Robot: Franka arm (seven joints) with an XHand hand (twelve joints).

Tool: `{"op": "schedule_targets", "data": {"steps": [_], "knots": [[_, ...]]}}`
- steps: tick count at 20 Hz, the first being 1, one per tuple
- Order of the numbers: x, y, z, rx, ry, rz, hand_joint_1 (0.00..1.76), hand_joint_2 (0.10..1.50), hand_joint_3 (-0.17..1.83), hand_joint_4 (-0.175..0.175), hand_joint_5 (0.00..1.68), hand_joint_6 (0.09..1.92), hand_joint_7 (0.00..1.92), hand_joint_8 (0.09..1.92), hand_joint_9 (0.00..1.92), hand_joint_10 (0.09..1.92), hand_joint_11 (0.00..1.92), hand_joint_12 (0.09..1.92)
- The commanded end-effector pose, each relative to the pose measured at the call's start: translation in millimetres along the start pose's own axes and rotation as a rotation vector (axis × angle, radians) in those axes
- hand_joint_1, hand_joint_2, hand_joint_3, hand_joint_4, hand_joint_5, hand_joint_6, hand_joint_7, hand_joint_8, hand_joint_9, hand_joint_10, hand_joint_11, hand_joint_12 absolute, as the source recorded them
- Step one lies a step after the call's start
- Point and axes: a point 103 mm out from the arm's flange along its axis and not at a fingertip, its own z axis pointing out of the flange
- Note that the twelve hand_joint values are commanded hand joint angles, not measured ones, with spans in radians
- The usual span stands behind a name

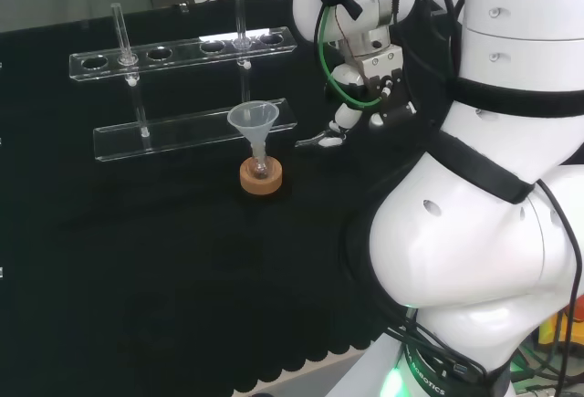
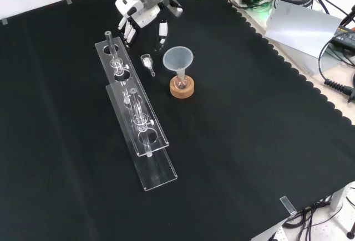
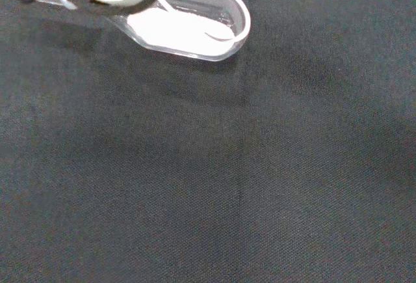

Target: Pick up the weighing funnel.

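- Black cloth (image 2: 249, 141) with a scalloped edge covers the bench; cables (image 2: 334, 84) lie past its right edge in the front view.
- Weighing funnel (image 2: 147, 62) lies near the cloth's far edge, between rack (image 2: 138, 124) and funnel (image 2: 178, 59).
- Hand (image 2: 141, 14) hangs just beyond it, fingers spread, holding nothing.

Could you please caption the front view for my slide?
Open hand close to the weighing funnel lying on the black cloth.

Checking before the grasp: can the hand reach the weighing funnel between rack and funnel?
Likely yes. The weighing funnel lies uncovered on the cloth just in front of the hand, fingers open; rack and funnel flank it without covering it.
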Motion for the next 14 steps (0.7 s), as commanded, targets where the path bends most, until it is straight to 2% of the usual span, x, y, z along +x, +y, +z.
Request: {"op": "schedule_targets", "data": {"steps": [1,6,14], "knots": [[-4,11,11,0.009,-0.009,-0.012,0.82,0.66,0.51,-0.042,0.57,0.17,0.55,0.75,0.79,0.55,0.41,1.36],[-7,13,22,0.013,-0.001,-0.009,0.84,0.64,0.51,-0.04,0.56,0.19,0.51,0.76,0.74,0.56,0.39,1.37],[-6,14,33,0.015,-0.002,-0.024,0.84,0.62,0.54,-0.04,0.49,0.35,0.5,0.78,0.72,0.6,0.38,1.38]]}}
